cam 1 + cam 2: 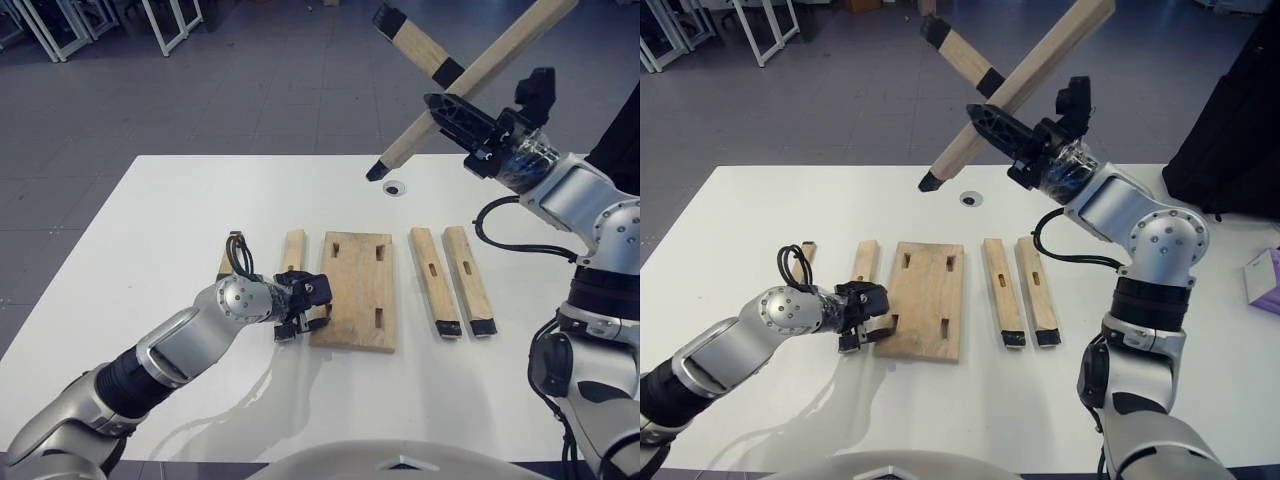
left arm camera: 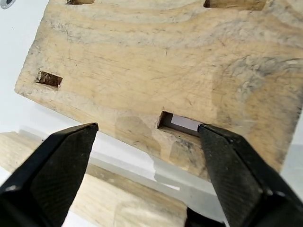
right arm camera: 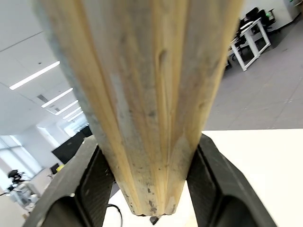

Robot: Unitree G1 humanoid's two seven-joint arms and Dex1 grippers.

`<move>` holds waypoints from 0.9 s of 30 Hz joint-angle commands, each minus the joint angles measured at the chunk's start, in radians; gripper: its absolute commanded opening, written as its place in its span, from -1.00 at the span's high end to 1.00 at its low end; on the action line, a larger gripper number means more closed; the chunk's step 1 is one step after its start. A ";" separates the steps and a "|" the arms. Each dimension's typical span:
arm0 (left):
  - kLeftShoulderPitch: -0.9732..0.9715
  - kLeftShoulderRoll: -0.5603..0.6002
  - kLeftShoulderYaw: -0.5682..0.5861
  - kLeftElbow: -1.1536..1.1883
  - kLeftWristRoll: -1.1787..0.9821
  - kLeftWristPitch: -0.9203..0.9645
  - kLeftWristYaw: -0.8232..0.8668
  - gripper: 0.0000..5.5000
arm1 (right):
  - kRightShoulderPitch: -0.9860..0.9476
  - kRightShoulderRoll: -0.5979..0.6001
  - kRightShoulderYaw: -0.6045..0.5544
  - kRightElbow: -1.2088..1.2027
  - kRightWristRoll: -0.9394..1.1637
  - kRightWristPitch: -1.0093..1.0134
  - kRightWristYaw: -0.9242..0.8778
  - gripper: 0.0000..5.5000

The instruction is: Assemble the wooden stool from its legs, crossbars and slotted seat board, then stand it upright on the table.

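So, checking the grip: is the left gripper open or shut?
Open: the left gripper fingers stand apart at the board edge.

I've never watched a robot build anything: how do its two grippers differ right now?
The left gripper is open; the right gripper is shut on crossed wooden pieces. The left sits low at the seat board's edge on the table; the right is raised high above it. Both have black fingers.
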 commanded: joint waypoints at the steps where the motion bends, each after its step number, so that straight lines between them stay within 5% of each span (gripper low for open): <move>1: 0.075 0.155 -0.062 0.009 0.037 0.001 -0.144 -0.42 | 0.120 -0.107 0.115 -0.010 -0.127 0.008 0.243 0.26; 10: 0.091 0.132 -0.003 0.073 0.080 -0.038 -0.167 -0.42 | 0.252 -0.133 0.337 0.032 -0.426 -0.132 0.546 0.26; 18: 0.160 0.108 0.044 0.021 0.077 0.023 -0.138 -0.42 | 0.409 -0.138 0.314 -0.077 -0.460 -0.128 0.540 0.26; 27: 0.172 0.103 0.063 0.011 0.092 0.040 -0.138 -0.42 | 0.420 -0.136 0.359 0.021 -0.693 -0.343 0.496 0.26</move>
